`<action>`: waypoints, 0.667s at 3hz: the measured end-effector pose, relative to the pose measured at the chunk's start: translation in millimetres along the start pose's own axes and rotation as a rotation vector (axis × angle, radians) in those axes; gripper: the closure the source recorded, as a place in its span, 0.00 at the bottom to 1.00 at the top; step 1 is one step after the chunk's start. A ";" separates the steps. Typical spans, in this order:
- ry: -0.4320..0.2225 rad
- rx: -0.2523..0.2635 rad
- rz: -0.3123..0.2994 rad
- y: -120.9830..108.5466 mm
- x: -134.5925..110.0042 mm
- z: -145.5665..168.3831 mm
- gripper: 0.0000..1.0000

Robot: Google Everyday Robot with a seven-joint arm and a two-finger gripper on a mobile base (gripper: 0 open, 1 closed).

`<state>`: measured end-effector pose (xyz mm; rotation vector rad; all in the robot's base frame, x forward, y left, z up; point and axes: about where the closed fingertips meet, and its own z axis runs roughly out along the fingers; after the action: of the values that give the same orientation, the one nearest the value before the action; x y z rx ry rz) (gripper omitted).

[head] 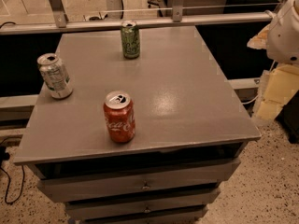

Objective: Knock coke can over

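Observation:
The coke can (119, 116) stands upright on the grey table top (187, 92), near the front edge and left of the middle. It is red-orange with white script and an opened silver top. A white rounded part of my arm (286, 29) shows at the upper right edge, off the table and far from the can. The gripper itself is in view below it, open.
A green can (130, 39) stands upright at the back middle. A silver-white can with green markings (55, 76) stands at the left edge. The table has drawers (140, 183) below. A metal rail (140, 22) runs behind it. The yellowish blocks (278, 92) at right are my gripper's fingers, in the air.

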<state>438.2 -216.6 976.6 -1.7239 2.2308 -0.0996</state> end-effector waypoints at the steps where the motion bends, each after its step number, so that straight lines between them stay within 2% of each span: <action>1: 0.000 0.000 0.000 0.0 0.0 0.0 0.00; 2: -0.072 -0.021 0.021 0.2 -14.6 15.5 0.00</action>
<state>445.7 -200.5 964.8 -1.6872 2.2045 -0.0091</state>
